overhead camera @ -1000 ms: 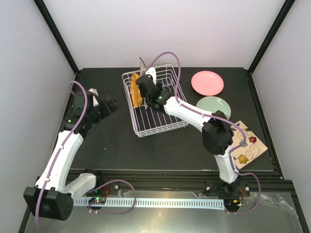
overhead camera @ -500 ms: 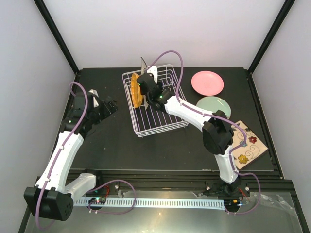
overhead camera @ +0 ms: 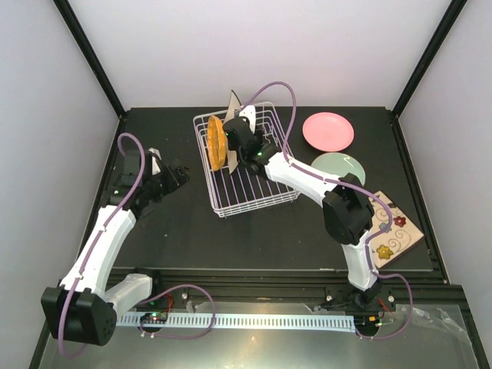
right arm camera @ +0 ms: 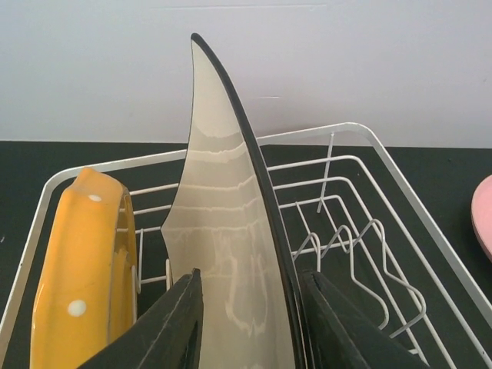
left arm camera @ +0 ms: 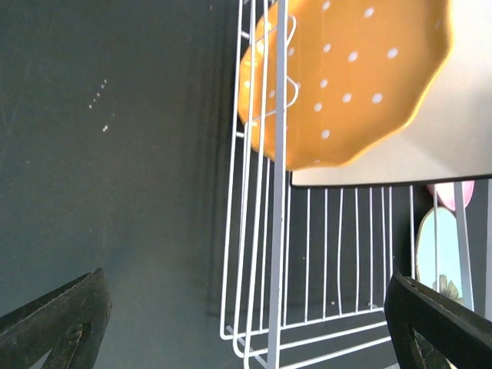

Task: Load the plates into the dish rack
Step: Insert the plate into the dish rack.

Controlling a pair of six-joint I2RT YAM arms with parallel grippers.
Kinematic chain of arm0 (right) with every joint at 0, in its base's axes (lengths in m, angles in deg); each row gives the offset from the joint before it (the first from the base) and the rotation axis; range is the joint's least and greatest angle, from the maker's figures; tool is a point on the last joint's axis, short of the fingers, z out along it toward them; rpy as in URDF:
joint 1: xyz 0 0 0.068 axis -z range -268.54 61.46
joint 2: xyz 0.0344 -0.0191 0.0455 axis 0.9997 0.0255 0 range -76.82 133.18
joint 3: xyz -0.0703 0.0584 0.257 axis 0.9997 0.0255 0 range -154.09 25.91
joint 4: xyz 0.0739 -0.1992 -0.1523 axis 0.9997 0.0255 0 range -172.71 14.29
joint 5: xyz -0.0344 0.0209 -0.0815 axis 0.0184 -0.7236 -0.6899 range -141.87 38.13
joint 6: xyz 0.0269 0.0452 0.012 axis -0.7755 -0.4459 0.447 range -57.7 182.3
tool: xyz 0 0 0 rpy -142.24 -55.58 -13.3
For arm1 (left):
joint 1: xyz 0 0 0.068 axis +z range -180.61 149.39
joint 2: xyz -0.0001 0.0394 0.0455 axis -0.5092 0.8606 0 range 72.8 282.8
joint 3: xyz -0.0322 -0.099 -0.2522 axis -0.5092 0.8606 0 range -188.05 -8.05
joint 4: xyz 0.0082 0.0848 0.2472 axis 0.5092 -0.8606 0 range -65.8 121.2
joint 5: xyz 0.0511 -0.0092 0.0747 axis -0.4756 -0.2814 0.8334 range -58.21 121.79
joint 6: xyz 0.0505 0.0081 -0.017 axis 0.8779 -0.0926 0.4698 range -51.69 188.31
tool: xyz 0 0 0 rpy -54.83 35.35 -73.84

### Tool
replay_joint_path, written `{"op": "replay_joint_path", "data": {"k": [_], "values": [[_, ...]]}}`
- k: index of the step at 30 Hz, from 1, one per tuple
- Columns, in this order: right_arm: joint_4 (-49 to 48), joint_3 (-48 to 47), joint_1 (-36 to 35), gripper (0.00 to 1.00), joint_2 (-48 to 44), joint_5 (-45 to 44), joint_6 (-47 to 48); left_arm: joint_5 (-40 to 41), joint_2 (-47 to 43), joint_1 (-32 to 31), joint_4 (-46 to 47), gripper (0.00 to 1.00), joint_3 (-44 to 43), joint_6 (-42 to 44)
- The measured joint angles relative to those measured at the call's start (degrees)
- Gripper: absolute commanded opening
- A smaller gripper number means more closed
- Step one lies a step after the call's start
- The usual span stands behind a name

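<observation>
The white wire dish rack (overhead camera: 247, 178) stands at the table's middle back. A small orange plate (overhead camera: 216, 144) stands on edge at its left end. Beside it the plain white square plate (right arm camera: 223, 223) stands upright in the rack between the fingers of my right gripper (right arm camera: 252, 275), which are apart with space round the plate's thin edge. The pink plate (overhead camera: 328, 131), the pale green plate (overhead camera: 338, 167) and the flowered square plate (overhead camera: 393, 229) lie on the table to the right. My left gripper (overhead camera: 173, 175) hangs wide open and empty left of the rack (left arm camera: 278, 254).
Black frame posts rise at the table's back corners. White walls close in the back and both sides. My right arm reaches over the rack's right half.
My right gripper's fingers have parted from the white square plate and shifted slightly right. The plate's top now leans further right. The left arm has edged slightly toward the rack.
</observation>
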Motion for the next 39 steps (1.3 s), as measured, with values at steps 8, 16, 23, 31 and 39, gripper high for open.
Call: {"op": "replay_joint_path", "data": {"k": [8, 16, 23, 31, 39], "values": [[-1.03, 1.64, 0.0, 0.59, -1.2, 0.5, -0.09, -3.3, 5.01, -0.02, 1.57, 0.99, 1.81, 1.42], [-2.8, 4.85, 0.17, 0.71, -4.81, 0.81, -0.22, -3.45, 7.91, -1.27, 4.52, 0.99, 2.16, 2.47], [-4.04, 8.92, 1.11, 0.72, -10.56, 0.55, -0.26, -2.54, 12.22, -5.46, 7.87, 0.94, 2.45, 2.25], [-0.92, 17.51, 3.56, 0.71, -26.08, 0.0, -0.66, 0.31, 20.65, -7.85, 10.27, 0.69, 1.99, 1.9], [11.23, 27.82, 13.6, 0.72, -49.64, 2.93, -6.16, 1.2, 29.42, -8.5, 11.93, 0.36, -4.04, 2.36]]}}
